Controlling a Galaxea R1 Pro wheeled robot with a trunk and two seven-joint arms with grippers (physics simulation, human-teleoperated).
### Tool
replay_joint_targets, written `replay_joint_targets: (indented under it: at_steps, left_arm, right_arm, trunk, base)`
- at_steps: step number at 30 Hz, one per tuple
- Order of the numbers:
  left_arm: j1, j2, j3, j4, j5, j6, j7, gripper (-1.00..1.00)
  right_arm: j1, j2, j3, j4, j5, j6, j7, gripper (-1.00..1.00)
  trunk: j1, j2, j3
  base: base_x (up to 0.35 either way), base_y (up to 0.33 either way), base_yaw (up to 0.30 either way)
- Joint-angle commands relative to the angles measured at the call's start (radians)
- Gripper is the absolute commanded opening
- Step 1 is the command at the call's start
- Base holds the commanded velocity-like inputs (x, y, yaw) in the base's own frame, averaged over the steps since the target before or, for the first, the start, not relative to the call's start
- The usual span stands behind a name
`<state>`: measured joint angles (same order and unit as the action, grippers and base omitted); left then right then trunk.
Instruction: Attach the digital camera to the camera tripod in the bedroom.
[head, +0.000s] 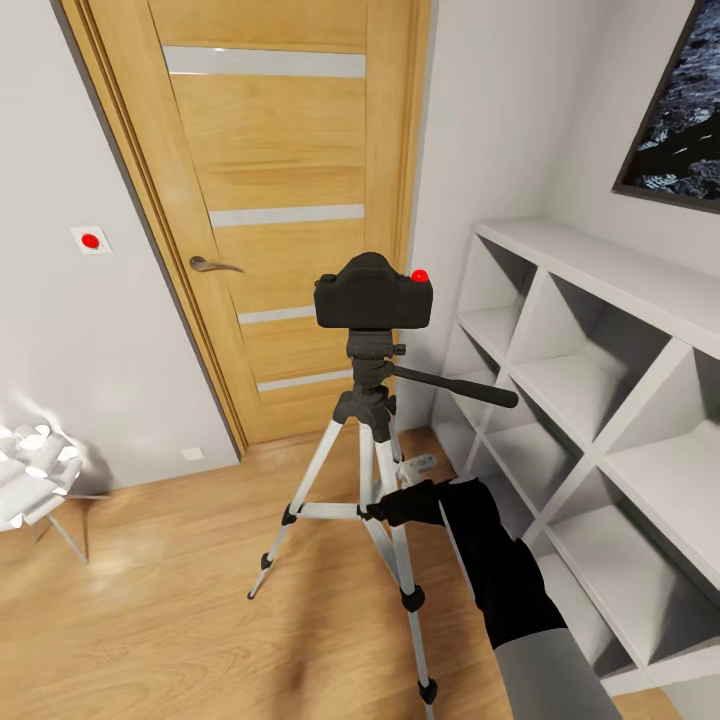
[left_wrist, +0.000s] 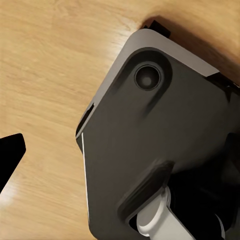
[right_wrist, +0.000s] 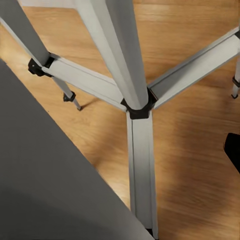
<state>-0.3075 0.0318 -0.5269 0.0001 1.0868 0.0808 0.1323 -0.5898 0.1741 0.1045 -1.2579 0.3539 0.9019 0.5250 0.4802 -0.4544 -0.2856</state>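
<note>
One digital camera (head: 372, 291) atop camera tripod (head: 362, 470)

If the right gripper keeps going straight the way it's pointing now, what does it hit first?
Most likely the camera tripod: the right wrist view looks straight onto its centre column and the black brace hub. In the head view the right gripper is already at the braces. Beyond lies the wood floor; depth is uncertain.

Wooden door (head: 270, 200) in pale grey wall (head: 90, 350), white shelving (head: 600, 400) right, light plank floor (head: 170, 600), dark framed picture (head: 680, 120) above
</note>
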Motion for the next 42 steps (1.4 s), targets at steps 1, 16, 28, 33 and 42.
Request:
replay_joint_targets:
  at_steps: [1, 16, 28, 33, 42]
  left_arm:
    - [-0.001, 0.000, -0.008, 0.000, 0.007, 0.004, 0.003, 1.00]
    - [-0.001, 0.000, -0.009, 0.000, 0.007, 0.004, 0.003, 1.00]
    - [-0.001, -0.002, -0.009, 0.000, 0.006, 0.004, 0.003, 1.00]
    - [-0.001, -0.003, -0.009, 0.000, 0.005, 0.005, 0.003, 1.00]
    - [-0.001, -0.004, -0.009, 0.000, 0.005, 0.005, 0.003, 1.00]
  right_arm:
    - [-0.001, 0.000, 0.000, -0.004, 0.005, 0.004, 0.011, 1.00]
    - [-0.001, -0.026, 0.000, -0.122, -0.001, 0.001, 0.070, 1.00]
    - [-0.001, -0.041, 0.000, -0.145, 0.001, 0.002, 0.073, 1.00]
    - [-0.001, -0.042, 0.000, -0.145, 0.005, 0.002, 0.073, 1.00]
    - [-0.001, -0.042, 0.000, -0.142, 0.009, 0.003, 0.073, 1.00]
  trunk:
    - [0.000, -0.002, -0.002]
    - [0.000, -0.002, -0.002]
    - [0.000, -0.002, -0.002]
    - [0.000, -0.002, -0.002]
    - [0.000, -0.002, -0.002]
  base:
    - [0.000, 0.000, 0.000]
    - [0.000, 0.000, 0.000]
    - [-0.089, 0.000, 0.000]
    - [-0.300, 0.000, 0.000]
    - [-0.329, 0.000, 0.000]
